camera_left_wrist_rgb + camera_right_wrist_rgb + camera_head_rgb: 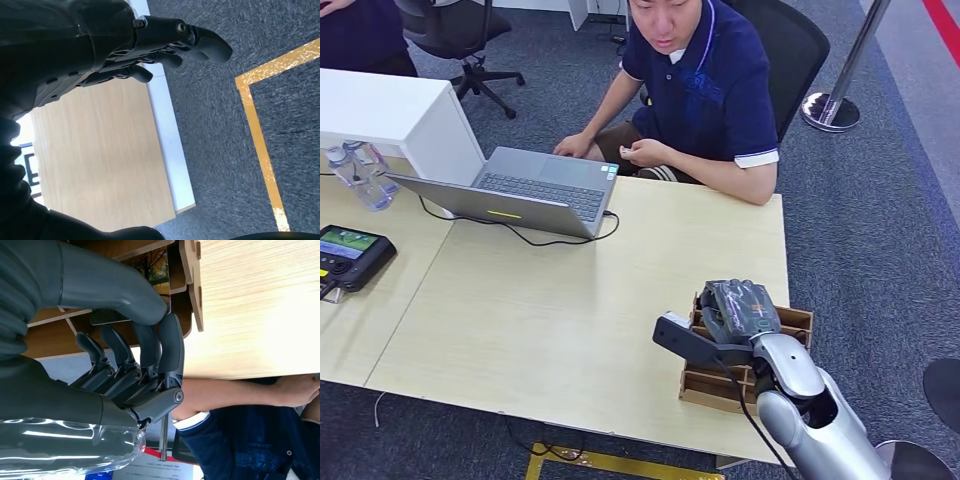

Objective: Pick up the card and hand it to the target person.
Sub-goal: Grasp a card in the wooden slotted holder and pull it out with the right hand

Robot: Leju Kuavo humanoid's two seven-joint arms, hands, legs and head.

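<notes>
The card (pixel 156 270), printed with autumn trees, stood in a slot of the wooden rack (pixel 788 322) at the near right corner of the surface (pixel 569 320). In the right wrist view the thumb of the right hand (pixel 139 355) lay across the card's lower edge and the dark fingers (pixel 171 347) curled in on its other side; whether they truly pinched it cannot be told, since the thumb hid the contact. From the head view that hand (pixel 739 310) sat directly over the rack, covering its middle compartments.

The left hand (pixel 151 45) hung off the surface's edge over grey carpet, its fingers (pixel 211 45) gently bent, apart and holding nothing. A yellow tape line (pixel 260 135) ran across the floor just beyond them.

Further along the surface, a black handheld controller (pixel 350 255) with a lit screen lay at the left edge, and clear plastic bottles (pixel 358 175) stood behind it. An open grey laptop (pixel 524 190) sat at the far side, its black cable (pixel 539 238) trailing across the wood. Behind the laptop a person in a dark blue polo shirt (pixel 712 90) sat in a black chair (pixel 795 50), hands close to the surface's far edge. A chrome stanchion base (pixel 832 110) stood on the carpet beyond.
</notes>
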